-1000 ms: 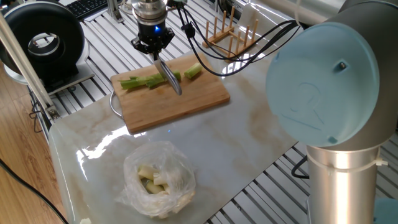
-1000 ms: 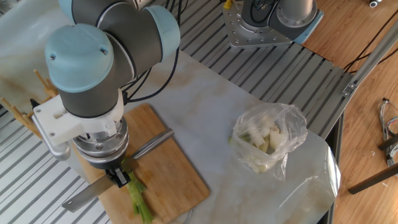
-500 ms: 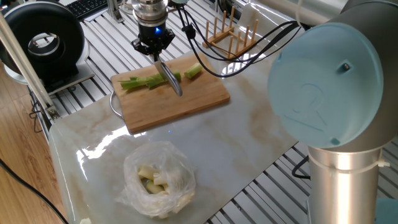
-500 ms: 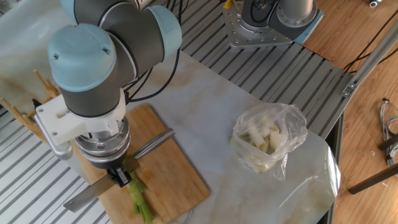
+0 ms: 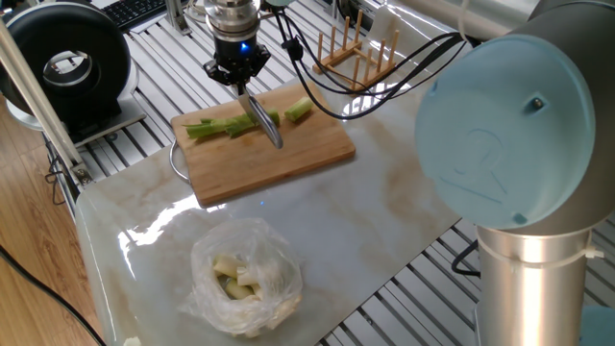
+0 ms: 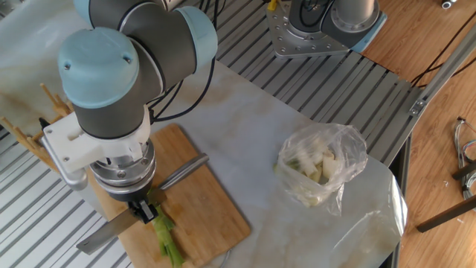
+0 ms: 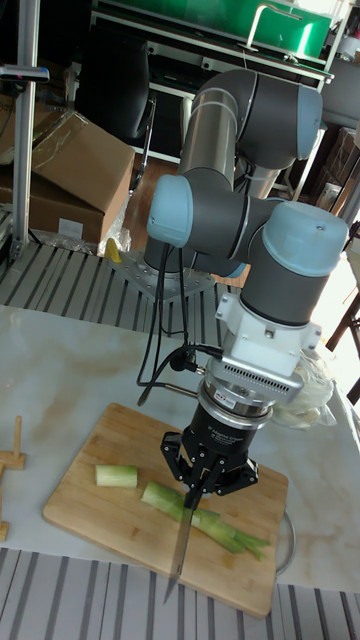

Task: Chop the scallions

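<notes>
**Colleague:** What is the gripper doing on your screen?

**Me:** My gripper (image 7: 205, 487) is clamped on the blade of a knife (image 5: 261, 121) near the handle, black fingers (image 5: 220, 69) pinched together around it. The blade is a slim, flat strip of grey metal, angling down and away from the fingertips to the board.

**Colleague:** And the scallions?

**Me:** The scallions (image 7: 203, 520) lie straight under the gripper on a cutting board (image 5: 307, 152), a rectangular slab of pale wood with a visible grain. The long stalk is smooth and light green, splitting into darker, leafy strands at one end. The blade crosses it near the thicker end. One short, stubby cut chunk (image 7: 116, 476) sits apart on the far side of the blade from the leaves.

**Colleague:** Anything else around?

**Me:** Well beyond the knife's handle end I see a crinkled clear plastic bag (image 6: 324, 170) holding pale whitish pieces, on a glossy marbled table (image 5: 365, 221). Behind the gripper stands a wooden rack (image 5: 354, 48) of thin upright pegs.
</notes>
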Tool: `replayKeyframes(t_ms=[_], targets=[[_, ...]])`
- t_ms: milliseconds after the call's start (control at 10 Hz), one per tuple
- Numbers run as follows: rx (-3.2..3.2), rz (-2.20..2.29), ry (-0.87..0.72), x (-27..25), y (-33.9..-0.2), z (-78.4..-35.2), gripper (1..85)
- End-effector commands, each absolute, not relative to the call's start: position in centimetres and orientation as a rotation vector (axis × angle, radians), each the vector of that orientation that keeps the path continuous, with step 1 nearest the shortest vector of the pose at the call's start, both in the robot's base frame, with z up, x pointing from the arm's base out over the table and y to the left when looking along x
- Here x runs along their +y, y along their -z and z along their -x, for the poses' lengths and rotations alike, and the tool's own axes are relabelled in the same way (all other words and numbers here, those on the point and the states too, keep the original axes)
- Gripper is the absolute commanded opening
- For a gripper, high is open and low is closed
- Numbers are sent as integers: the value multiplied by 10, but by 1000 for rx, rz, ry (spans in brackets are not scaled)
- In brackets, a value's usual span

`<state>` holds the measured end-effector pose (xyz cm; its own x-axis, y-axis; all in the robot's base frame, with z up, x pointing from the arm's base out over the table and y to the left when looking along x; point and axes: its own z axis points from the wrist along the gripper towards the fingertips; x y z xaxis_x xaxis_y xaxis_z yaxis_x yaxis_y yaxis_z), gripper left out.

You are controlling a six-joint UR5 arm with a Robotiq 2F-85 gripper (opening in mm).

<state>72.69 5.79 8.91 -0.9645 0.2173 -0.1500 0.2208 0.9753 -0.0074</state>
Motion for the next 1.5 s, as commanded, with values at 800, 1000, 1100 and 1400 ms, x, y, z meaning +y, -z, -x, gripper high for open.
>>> replayKeyframes(t_ms=[800,1000,1100,1400], targets=[[2967,-377,27,60,-92,-731,10],[2962,-386,26,60,-87,-733,10],[2960,-390,25,61,-84,-734,10],[2964,-385,43,58,-82,-730,10]])
